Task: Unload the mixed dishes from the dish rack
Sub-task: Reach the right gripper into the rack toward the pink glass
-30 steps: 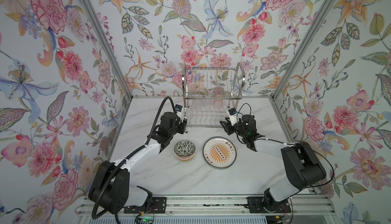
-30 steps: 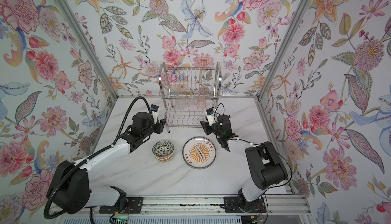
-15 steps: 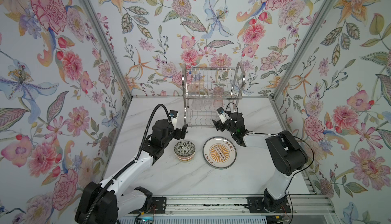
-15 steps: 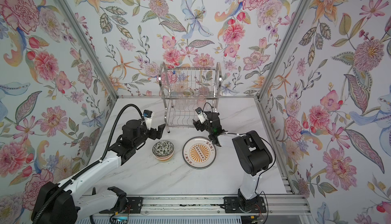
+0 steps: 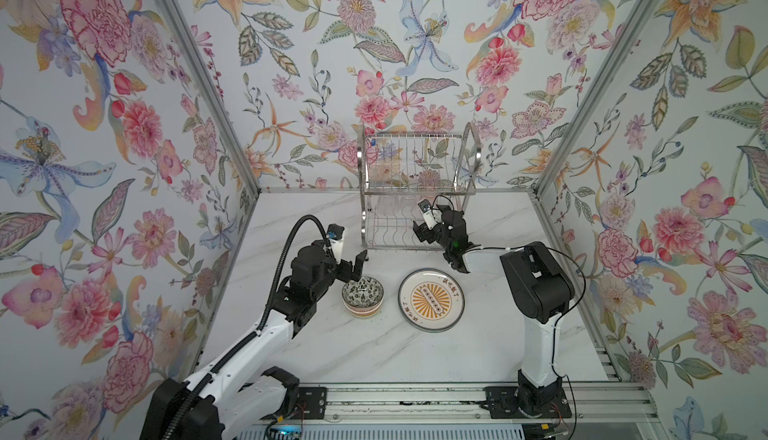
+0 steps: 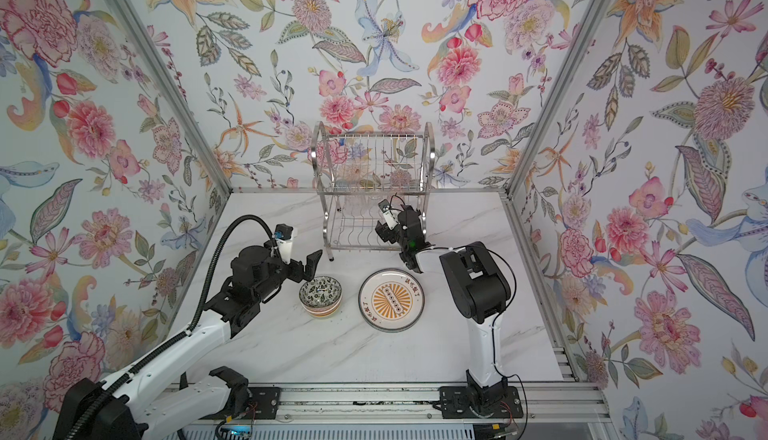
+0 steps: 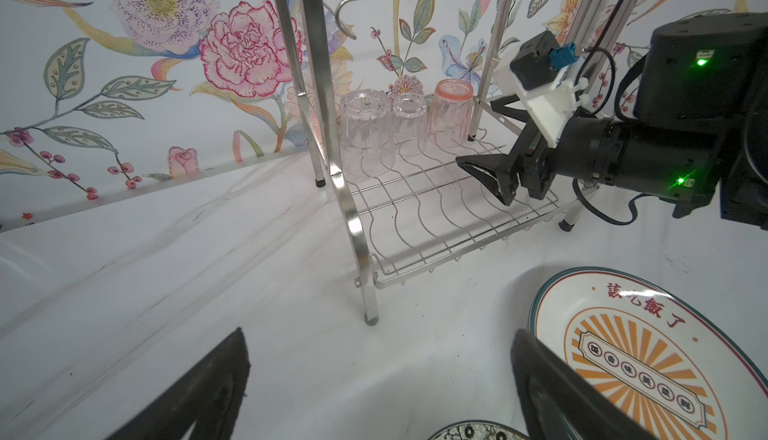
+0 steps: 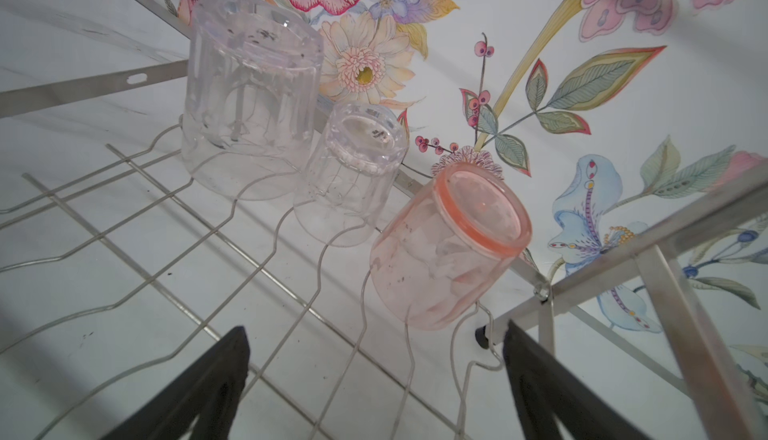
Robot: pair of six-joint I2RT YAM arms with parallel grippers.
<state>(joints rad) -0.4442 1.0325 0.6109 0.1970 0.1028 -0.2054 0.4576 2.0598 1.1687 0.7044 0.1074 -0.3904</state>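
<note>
The dish rack (image 5: 411, 163) stands at the back of the marble table (image 5: 374, 354), against the floral wall. Its upper tier appears empty of dishes in both top views. On the lower shelf, at the rear, three cups stand upside down in a row: a large clear cup (image 8: 249, 97), a small clear cup (image 8: 353, 171) and a pink cup (image 8: 449, 250), which is tilted on the wavy wires. The right gripper (image 8: 374, 334) is inside the lower tier, over the shelf wires, with its jaws spread wide, facing the pink cup but clear of it and holding nothing. In front of the rack, a patterned bowl (image 5: 363, 294) and a sunburst plate (image 5: 431, 300) sit side by side on the table. The left gripper (image 5: 355, 269) hangs well above the bowl's rim, jaws spread and empty. It does not touch the rim.
</note>
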